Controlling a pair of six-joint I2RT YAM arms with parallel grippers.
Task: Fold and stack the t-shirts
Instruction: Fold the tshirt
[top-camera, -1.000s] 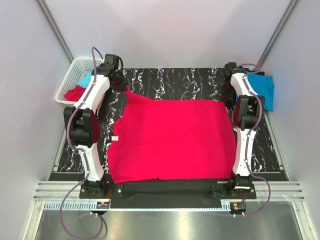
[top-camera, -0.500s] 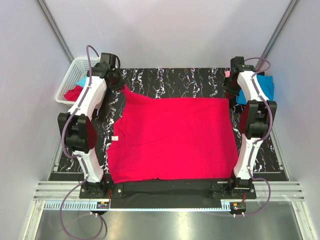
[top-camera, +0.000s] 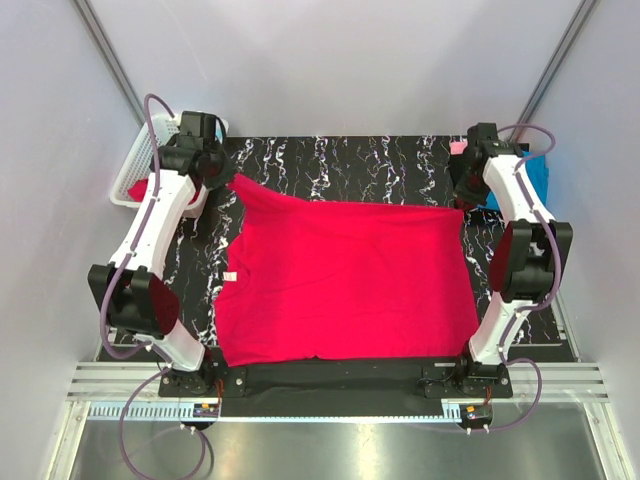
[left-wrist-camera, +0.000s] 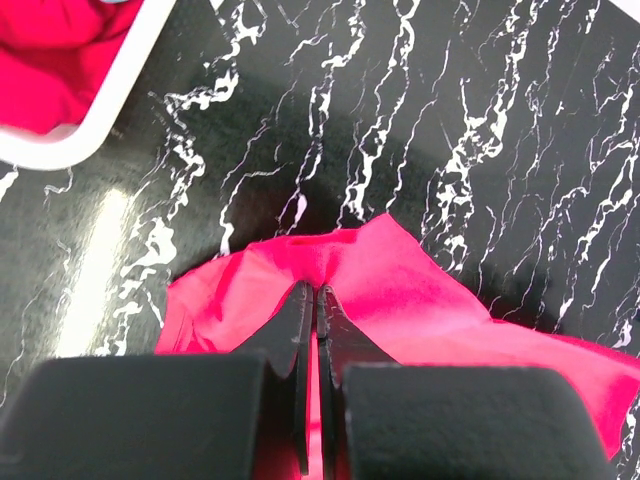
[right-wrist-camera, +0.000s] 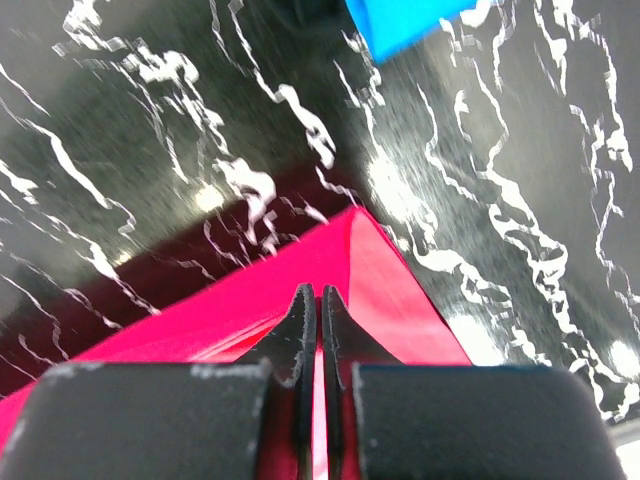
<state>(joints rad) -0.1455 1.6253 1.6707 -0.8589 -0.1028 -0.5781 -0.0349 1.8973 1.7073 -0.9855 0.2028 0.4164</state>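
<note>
I see the red t-shirt (top-camera: 345, 280) spread out on the dark marbled bench (top-camera: 350, 160), its far edge lifted by both claws. My left claw (left-wrist-camera: 310, 290) is clamped on the shirt's far left corner, and my right claw (right-wrist-camera: 318, 292) is pinched shut on its far right corner. A blue t-shirt (right-wrist-camera: 400, 20) lies just beyond the right claw, and the white basket (left-wrist-camera: 105, 95) at far left holds more red cloth (left-wrist-camera: 50, 50)
</note>
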